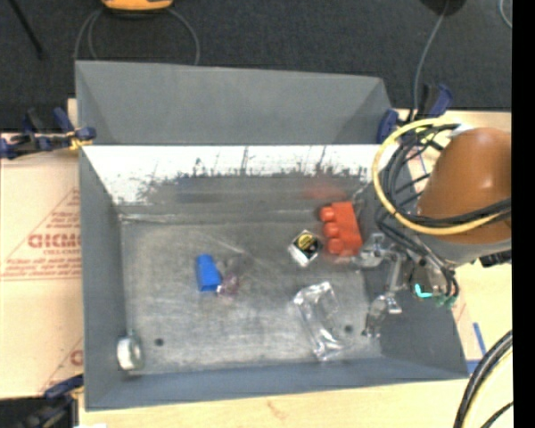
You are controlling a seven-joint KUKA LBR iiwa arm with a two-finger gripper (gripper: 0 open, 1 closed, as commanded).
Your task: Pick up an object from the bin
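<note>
Gripper (pixel 379 285) hung low at the right end of the bin (pixel 232 105), close by the right wall; its two metal fingers (pixel 373 257) stood apart, one nearer the back wall and one nearer the front, and nothing showed between them; it had hold of no thing. Behind it the orange cover (pixel 464 178) and a loop of cables (pixel 399 181) filled the right side over the rim.

Nearest the gripper lay two things; a red block (pixel 341 228) just beside its back finger, toward the back wall, and a clear wrapper (pixel 319 321), crumpled, just left of its front finger on the floor; I could not tell whether either finger touched them. A small yellow and black piece (pixel 303 246) lay touching or just beside the red block's left edge.

Well apart, mid-floor, lay a blue block (pixel 208 273) with a small pale scrap (pixel 233 283) at its right; a silver disc (pixel 130 352) sat in the front left corner.
</note>
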